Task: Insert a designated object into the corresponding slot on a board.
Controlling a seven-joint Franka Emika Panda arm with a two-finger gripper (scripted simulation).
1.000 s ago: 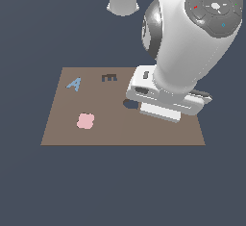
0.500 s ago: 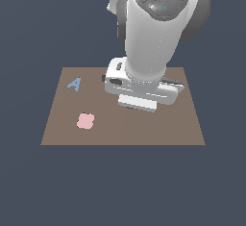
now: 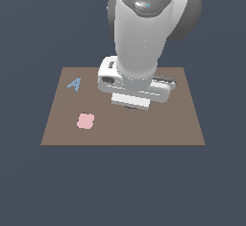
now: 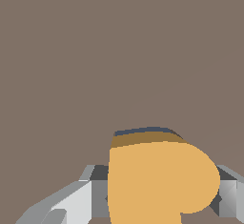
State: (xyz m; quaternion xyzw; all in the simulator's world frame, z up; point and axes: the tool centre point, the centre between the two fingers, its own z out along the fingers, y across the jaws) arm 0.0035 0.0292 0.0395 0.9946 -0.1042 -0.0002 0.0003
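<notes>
The wrist view shows the orange heart-shaped block (image 4: pixel 159 182) held between my gripper's grey fingers (image 4: pixel 88 197), close above the brown board (image 4: pixel 95 51). A thin dark strip (image 4: pixel 143 131) runs along the heart's far edge; I cannot tell whether it is the slot. In the exterior view my gripper (image 3: pixel 130 106) hangs low over the middle of the board (image 3: pixel 178 124), mostly hidden under the white hand. The arm hides the slot and the heart there.
A light-blue letter-A piece (image 3: pixel 73 83) lies on the board's far corner at the exterior view's left. A pink blobby piece (image 3: pixel 85 120) lies nearer the front, left of my hand. The arm's bulky white links rise above the board's middle.
The arm has swung from the exterior view's right toward the left over the board's middle. The hand now covers the dark cut-outs that showed a second ago.
</notes>
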